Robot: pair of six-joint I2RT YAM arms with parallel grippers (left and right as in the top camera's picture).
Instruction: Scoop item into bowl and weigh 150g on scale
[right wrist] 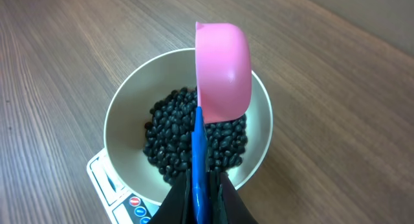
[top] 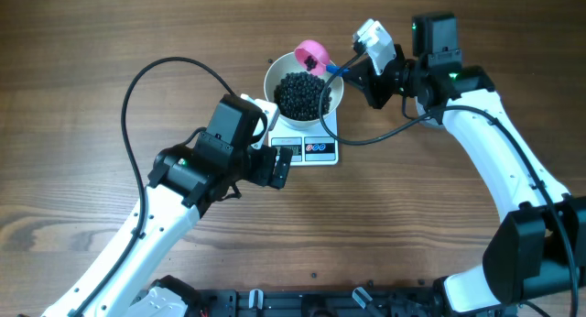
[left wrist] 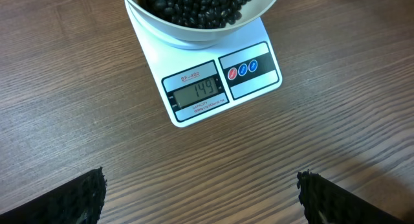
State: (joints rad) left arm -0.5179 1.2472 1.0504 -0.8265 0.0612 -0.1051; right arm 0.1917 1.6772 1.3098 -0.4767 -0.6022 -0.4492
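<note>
The right gripper [right wrist: 206, 188] pinches the blue handle [right wrist: 197, 153] of the pink scoop [right wrist: 223, 68], which is tipped over the far right rim of the bowl [right wrist: 123, 114]. The bowl sits on the scale [left wrist: 262, 78] with the beans [right wrist: 171, 133] piled inside. The left gripper [left wrist: 204, 198] hangs spread wide and empty, near and left of the scale. The display [left wrist: 196, 93] seems to read 149, so trickle in only a few more beans while watching it. The scoop's inside faces away, and the last digit is faint.

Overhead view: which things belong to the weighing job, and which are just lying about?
In the job: beans, bowl, scale, pink scoop gripped in the right hand.
Lying about: left hand, open and holding nothing; black cable loop.
</note>
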